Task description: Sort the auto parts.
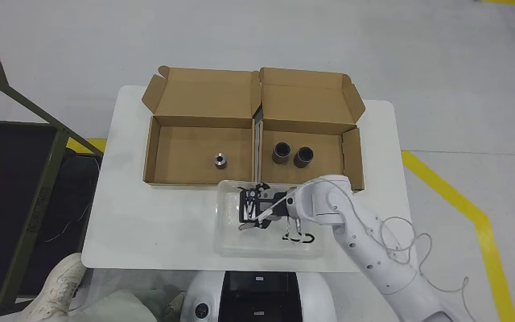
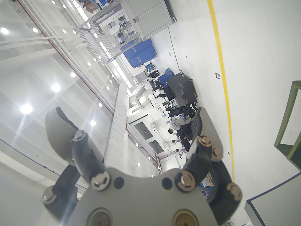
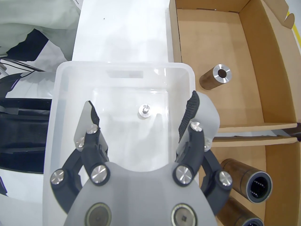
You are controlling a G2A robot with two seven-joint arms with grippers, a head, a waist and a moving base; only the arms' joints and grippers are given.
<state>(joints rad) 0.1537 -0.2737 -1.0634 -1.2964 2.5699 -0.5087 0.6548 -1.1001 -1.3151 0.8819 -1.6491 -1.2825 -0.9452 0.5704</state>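
A clear plastic tray (image 1: 310, 249) sits at the table's front edge, and in it lies a small silver flanged part (image 3: 144, 110). My right gripper (image 3: 142, 101) hangs open well above the tray floor with the small part between and slightly ahead of its fingers, untouched; the same gripper (image 1: 253, 208) shows at the tray's left half from above. A steel bushing (image 1: 219, 159) stands in the left cardboard box (image 1: 161, 165). Two dark linear bearings (image 1: 281, 152) (image 1: 303, 156) lie in the right cardboard box (image 1: 350, 157). My left gripper (image 2: 128, 112) is open, empty, and points about level into the room.
Both boxes stand side by side behind the tray with their lids folded back. The white table (image 1: 145, 217) has bare surface left of the tray. The bushing (image 3: 216, 77) and the bearings (image 3: 247, 181) lie beyond the tray wall.
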